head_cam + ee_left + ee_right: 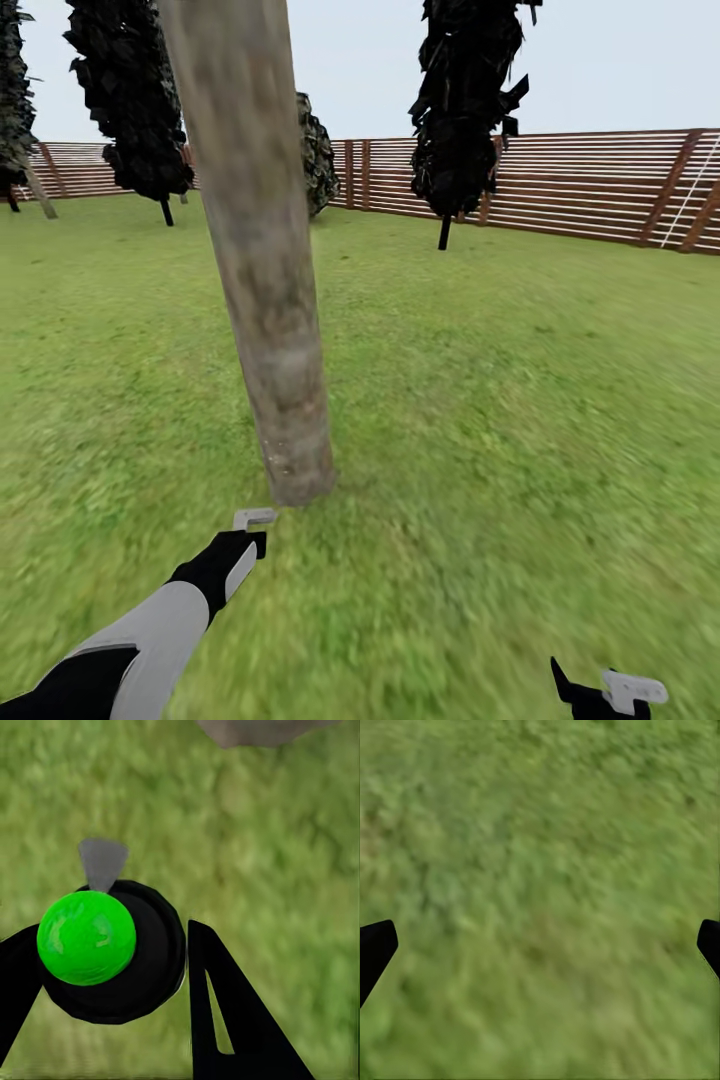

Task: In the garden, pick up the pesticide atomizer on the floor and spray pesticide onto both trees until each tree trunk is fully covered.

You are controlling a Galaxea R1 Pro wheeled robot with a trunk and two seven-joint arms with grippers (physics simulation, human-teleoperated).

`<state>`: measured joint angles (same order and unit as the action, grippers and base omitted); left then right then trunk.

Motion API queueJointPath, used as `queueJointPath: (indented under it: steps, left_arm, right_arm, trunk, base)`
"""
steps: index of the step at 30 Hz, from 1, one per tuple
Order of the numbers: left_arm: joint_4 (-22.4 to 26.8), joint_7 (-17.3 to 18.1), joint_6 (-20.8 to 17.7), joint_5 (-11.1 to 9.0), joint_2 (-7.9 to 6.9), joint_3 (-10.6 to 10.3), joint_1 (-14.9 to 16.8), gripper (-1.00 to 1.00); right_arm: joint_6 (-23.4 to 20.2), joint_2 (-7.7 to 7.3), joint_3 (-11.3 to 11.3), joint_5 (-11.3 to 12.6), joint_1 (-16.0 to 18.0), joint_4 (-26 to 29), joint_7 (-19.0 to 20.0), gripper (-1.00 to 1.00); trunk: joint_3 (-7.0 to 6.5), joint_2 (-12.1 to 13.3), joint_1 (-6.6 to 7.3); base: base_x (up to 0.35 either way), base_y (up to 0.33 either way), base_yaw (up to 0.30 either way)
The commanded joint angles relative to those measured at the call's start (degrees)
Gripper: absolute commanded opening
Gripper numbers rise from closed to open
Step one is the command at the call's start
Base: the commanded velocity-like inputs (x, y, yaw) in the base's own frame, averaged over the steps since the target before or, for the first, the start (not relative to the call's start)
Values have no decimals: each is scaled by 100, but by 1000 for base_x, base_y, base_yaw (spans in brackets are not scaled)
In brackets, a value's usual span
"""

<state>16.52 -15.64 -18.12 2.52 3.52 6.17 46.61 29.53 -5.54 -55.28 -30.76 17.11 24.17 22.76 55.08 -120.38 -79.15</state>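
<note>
1. The garden's blurry grass floor (520,420) runs back to a brown slat fence (600,185).
2. A mottled grey-brown tree trunk (260,250) rises out of frame, its foliage cut off.
3. The left gripper (112,967), near the trunk's base, clamps the pesticide atomizer (112,952): black round body, bright green ball, grey nozzle.
4. The right gripper (540,945) is spread wide over grass, holding nothing.

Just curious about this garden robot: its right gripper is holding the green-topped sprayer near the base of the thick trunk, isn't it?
Not quite: it is the left gripper that holds the green-topped sprayer, as the left wrist view shows. The right gripper hangs open over bare grass. The rest stands: the sprayer is near the base of the thick trunk.
</note>
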Motion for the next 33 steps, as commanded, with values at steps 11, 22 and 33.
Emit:
queueJointPath:
  steps: [11,22,33]
  left_arm:
    - [-8,0,150,3,0,-1,-3,-100]
    - [348,77,118,10,-48,-19,4,-100]
    - [1116,73,-274,5,275,-58,105,-100]
  right_arm:
    - [0,-7,0,0,-1,0,0,100]
    - [0,-15,0,1,2,9,0,100]
    - [0,-12,0,0,0,9,0,100]
  trunk:
    - [0,0,0]
    - [0,0,0]
    - [0,0,0]
  base:
    - [-8,-273,70]
    - [-55,-92,-69]
    - [0,0,-1]
